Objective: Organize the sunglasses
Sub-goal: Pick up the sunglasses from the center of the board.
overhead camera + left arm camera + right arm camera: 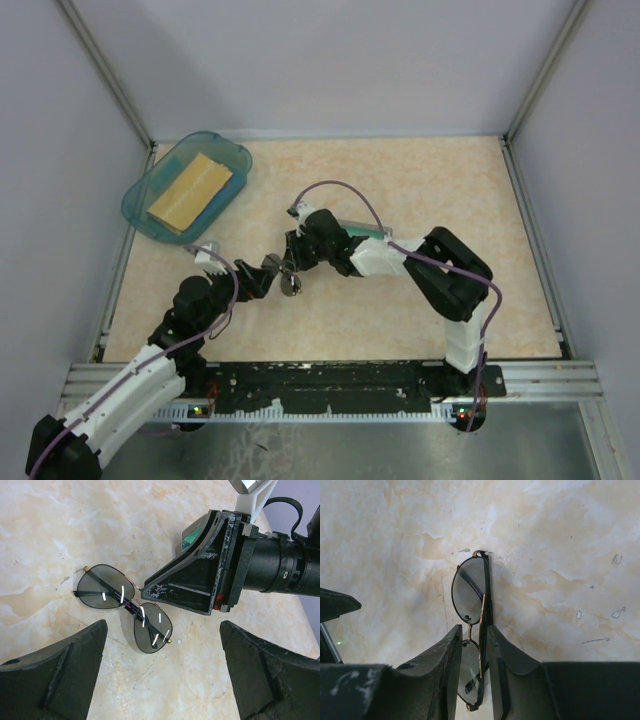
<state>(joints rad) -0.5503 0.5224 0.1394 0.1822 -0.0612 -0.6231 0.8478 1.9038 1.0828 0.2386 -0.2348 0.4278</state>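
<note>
Right wrist view: the sunglasses [470,592] lie on the table [560,540], temples folded, likely ready for stowing. The right end effector [474,630] straddles their bridge, fingers [447,660] narrowly apart; pinching or not, I cannot tell. The left end effector [162,630] hovers nearby, wide apart, empty.

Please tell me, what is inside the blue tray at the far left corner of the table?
A flat tan block lies inside the tray, filling most of it. The tray floor under the block is covered, so anything beneath it cannot be seen.
</note>
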